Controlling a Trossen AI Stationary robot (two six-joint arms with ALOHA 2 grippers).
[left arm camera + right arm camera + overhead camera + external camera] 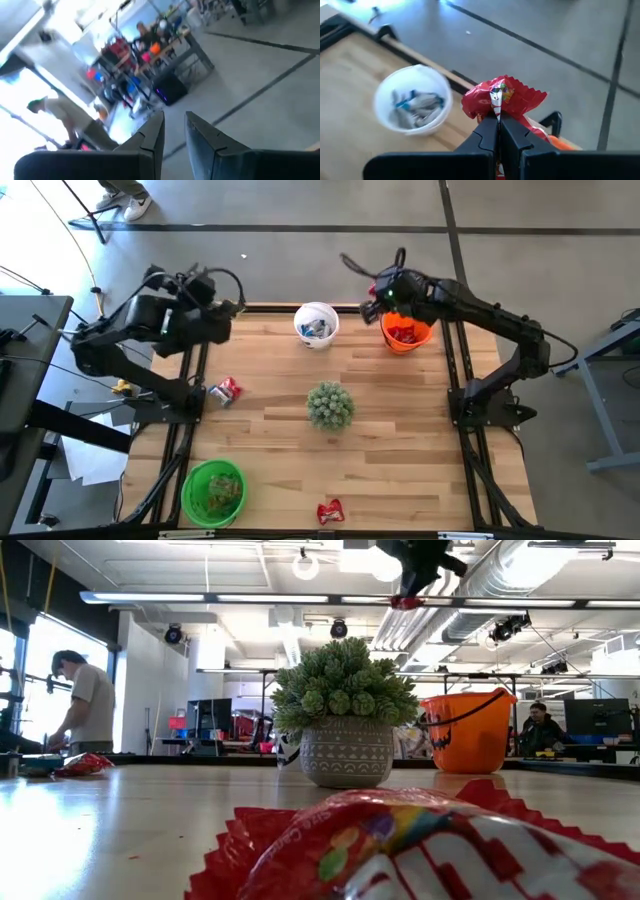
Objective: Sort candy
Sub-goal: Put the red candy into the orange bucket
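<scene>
My right gripper (498,117) is shut on a shiny red candy packet (502,97), high above the far rim of the orange bucket (407,332), which holds more red packets. The white bucket (317,323) holds blue-and-white candies, and the green bucket (213,492) holds small green pieces. Two more red packets lie flat on the table, one near the left side (228,390) and one at the near edge (330,510). My left gripper (175,131) hovers over the table's far left corner, open by a narrow gap and holding nothing. My right gripper pinches the red packet between its two fingertips (490,125), on a crumpled part near the packet's middle (496,106). The fingers come from above. The packet is lifted clear; in the low view it shows as a red bit (405,602) just under the gripper.
A green spiky plant in a grey patterned pot (330,405) stands mid-table between the buckets. The near-edge red packet fills the low view's foreground (400,850). People stand and sit at desks in the room beyond the table.
</scene>
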